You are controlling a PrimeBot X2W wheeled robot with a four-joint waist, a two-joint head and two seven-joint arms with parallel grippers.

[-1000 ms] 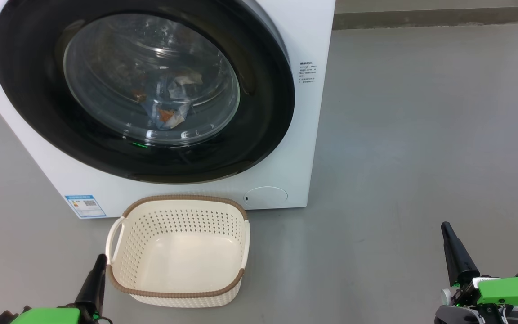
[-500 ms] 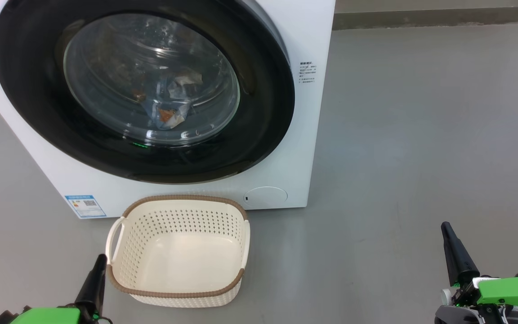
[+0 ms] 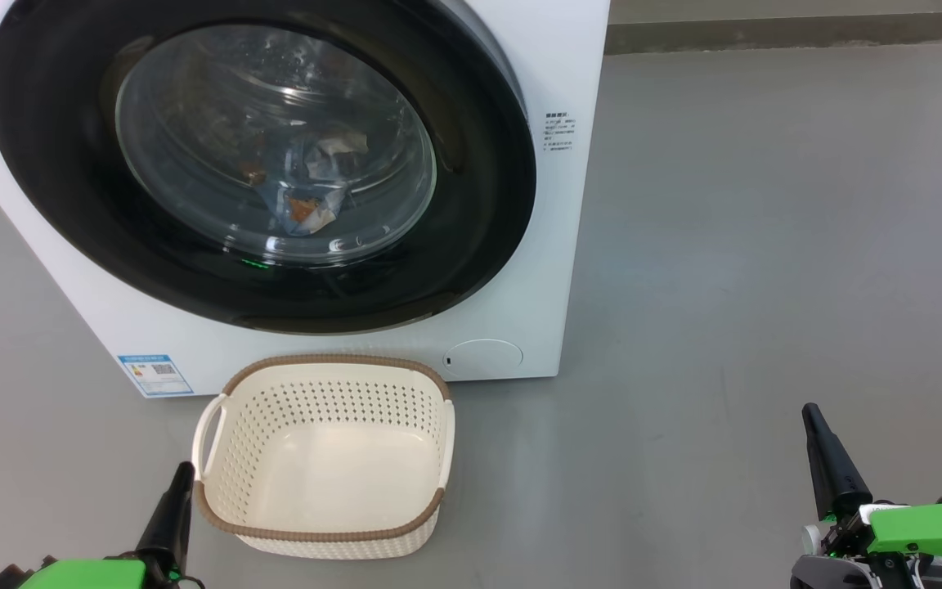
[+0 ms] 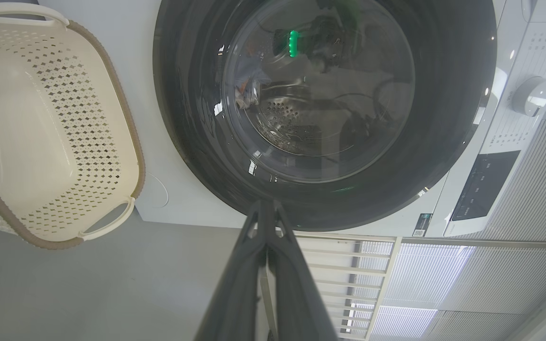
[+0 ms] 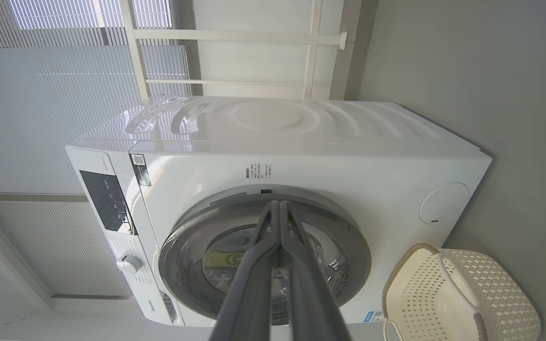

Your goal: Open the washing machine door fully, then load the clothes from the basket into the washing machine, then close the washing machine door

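Glossy black and round, the washing machine door (image 3: 54, 164), with its domed clear glass window, sits shut against the big white boxy washing machine (image 3: 557, 245). Behind the glass the clothes (image 3: 307, 204), light-blue fabric with orange-brown print, lie in the drum. Just in front, on the grey floor (image 3: 724, 245), stands the small cream-white perforated plastic basket (image 3: 332, 360) with a brown woven-look rim, its inside bare. The left pincer (image 3: 185, 470), fingers pressed together, hovers just beside the basket's near left corner. The right pincer (image 3: 809, 413), likewise closed and carrying nothing, hangs well apart to the right, above the floor.
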